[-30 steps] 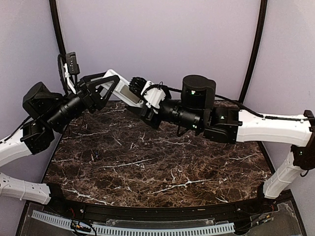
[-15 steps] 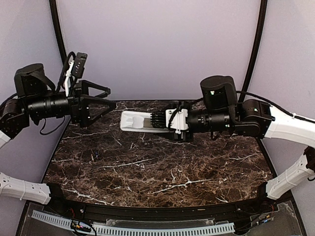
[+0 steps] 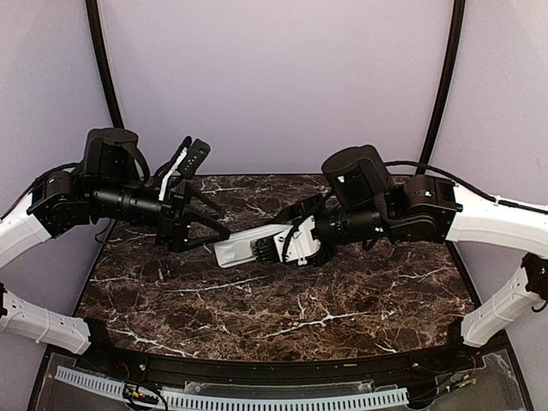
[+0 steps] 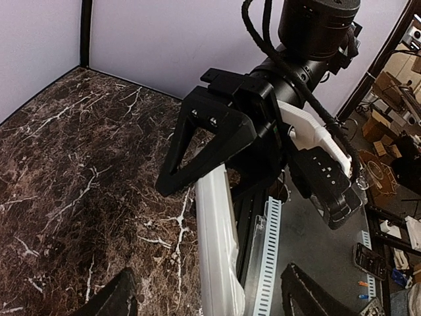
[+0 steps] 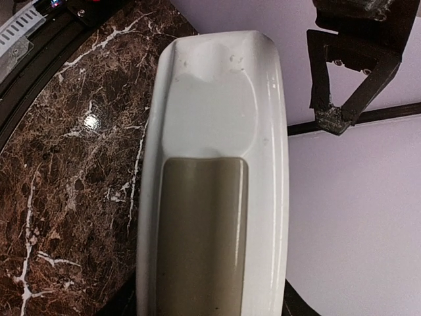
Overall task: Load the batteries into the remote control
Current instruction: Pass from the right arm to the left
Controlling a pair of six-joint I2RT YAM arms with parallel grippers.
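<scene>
Mid-frame above the table (image 3: 257, 300), the right hand (image 3: 295, 244) clamps one end of the remote control (image 3: 242, 249), while the left hand (image 3: 214, 236) gapes wide open just beside its other end.

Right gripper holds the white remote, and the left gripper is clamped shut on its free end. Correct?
No: the left gripper is open, jaws wide apart, as the left wrist view shows. The right gripper does hold the remote control.

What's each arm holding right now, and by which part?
The right gripper holds the remote control by its battery-bay end; the left gripper is open and empty.
</scene>
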